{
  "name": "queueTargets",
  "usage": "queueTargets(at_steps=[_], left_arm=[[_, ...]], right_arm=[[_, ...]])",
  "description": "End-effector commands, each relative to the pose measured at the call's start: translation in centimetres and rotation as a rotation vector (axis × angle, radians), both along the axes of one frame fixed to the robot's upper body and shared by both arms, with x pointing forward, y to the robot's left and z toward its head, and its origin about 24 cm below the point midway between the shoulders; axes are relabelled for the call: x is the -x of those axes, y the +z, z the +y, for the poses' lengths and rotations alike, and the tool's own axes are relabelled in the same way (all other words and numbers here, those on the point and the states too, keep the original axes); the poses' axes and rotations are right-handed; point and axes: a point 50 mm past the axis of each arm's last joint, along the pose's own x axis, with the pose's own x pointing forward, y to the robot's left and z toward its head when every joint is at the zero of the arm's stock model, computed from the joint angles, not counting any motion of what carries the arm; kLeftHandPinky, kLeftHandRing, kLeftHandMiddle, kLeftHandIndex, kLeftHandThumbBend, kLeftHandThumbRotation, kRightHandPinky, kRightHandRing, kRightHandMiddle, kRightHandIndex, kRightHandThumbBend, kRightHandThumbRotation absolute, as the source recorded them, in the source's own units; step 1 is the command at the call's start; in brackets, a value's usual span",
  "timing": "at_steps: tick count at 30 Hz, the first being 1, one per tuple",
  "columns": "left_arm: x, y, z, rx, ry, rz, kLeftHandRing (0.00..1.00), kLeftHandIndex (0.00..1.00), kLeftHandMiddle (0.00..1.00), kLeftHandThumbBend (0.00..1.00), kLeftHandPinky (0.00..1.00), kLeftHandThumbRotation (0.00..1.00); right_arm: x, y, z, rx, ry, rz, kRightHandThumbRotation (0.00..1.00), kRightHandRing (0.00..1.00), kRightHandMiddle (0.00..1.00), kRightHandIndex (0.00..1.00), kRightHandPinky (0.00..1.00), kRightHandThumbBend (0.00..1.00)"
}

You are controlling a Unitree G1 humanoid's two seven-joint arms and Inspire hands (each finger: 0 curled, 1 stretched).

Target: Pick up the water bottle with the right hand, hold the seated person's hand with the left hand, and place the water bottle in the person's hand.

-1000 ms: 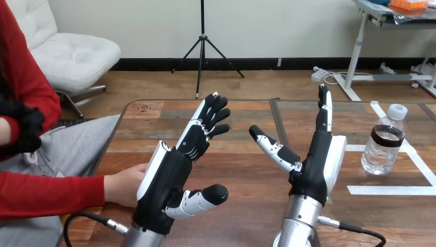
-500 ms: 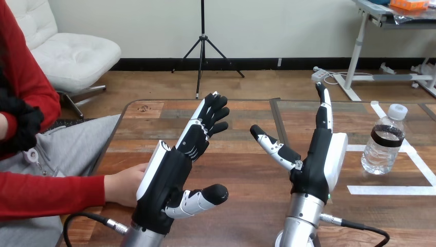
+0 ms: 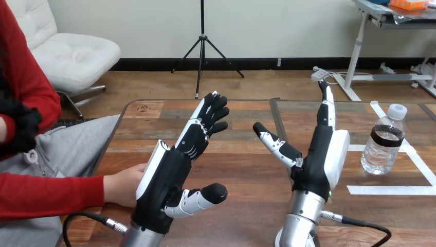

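Only the black-and-white right hand has shifted, a little toward the clear plastic water bottle standing upright on the wooden table. Both hands are wide open and empty. The left hand is just beside the person's hand. It is better to approach the bottle's middle sideways before closing.

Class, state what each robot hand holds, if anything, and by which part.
Nothing. The left hand and right hand are open; the clear plastic water bottle with a white cap stands untouched on the wooden table.

Lab-like test space, wooden table, white tape markings
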Motion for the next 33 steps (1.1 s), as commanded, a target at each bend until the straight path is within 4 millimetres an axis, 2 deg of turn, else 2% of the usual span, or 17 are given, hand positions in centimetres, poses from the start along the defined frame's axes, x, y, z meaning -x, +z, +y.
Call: queueTargets(at_steps=[1, 4, 7, 9, 15, 17, 25, 31, 33], left_arm=[[-0.69, 1.52, 0.17, 0.013, 0.009, -0.078, 0.92, 0.97, 0.94, 0.88, 0.85, 0.76], [-0.68, 1.56, 0.2, 0.01, 0.012, -0.084, 0.92, 0.97, 0.94, 0.87, 0.85, 0.76], [-0.69, 1.59, 0.23, 0.009, 0.02, -0.09, 0.91, 0.97, 0.94, 0.86, 0.84, 0.77], [-0.7, 1.59, 0.25, 0.009, 0.022, -0.089, 0.9, 0.97, 0.93, 0.86, 0.83, 0.77], [-0.66, 1.58, 0.36, -0.001, 0.037, -0.097, 0.89, 0.96, 0.93, 0.86, 0.81, 0.78], [-0.64, 1.57, 0.37, -0.001, 0.036, -0.094, 0.89, 0.96, 0.93, 0.86, 0.81, 0.78], [-0.64, 1.58, 0.38, 0.0, 0.036, -0.092, 0.89, 0.96, 0.93, 0.87, 0.8, 0.77], [-0.61, 1.57, 0.42, -0.003, 0.043, -0.094, 0.89, 0.96, 0.92, 0.87, 0.8, 0.77], [-0.6, 1.56, 0.45, -0.006, 0.048, -0.097, 0.88, 0.96, 0.92, 0.87, 0.79, 0.78]], right_arm=[[-1.86, 2.34, 0.42, 0.056, 0.034, -0.085, 0.0, 0.97, 0.96, 0.94, 0.95, 0.79], [-1.87, 2.22, 0.38, 0.061, 0.042, -0.072, 0.06, 0.98, 0.97, 0.95, 0.95, 0.8], [-1.88, 2.14, 0.38, 0.048, 0.057, -0.059, 0.22, 0.99, 0.99, 0.98, 0.96, 0.88], [-1.87, 2.15, 0.39, 0.034, 0.064, -0.057, 0.29, 1.0, 0.99, 0.99, 0.97, 0.92], [-1.92, 2.13, 0.34, 0.015, 0.079, -0.045, 0.45, 1.0, 1.0, 1.0, 0.99, 0.99], [-1.94, 2.14, 0.32, 0.02, 0.08, -0.044, 0.48, 1.0, 1.0, 1.0, 1.0, 0.99], [-1.99, 2.11, 0.25, 0.021, 0.085, -0.037, 0.53, 1.0, 1.0, 1.0, 1.0, 1.0], [-1.99, 2.1, 0.19, 0.039, 0.082, -0.038, 0.46, 1.0, 1.0, 1.0, 1.0, 1.0], [-1.99, 2.08, 0.2, 0.044, 0.081, -0.036, 0.39, 1.0, 1.0, 1.0, 1.0, 0.96]])
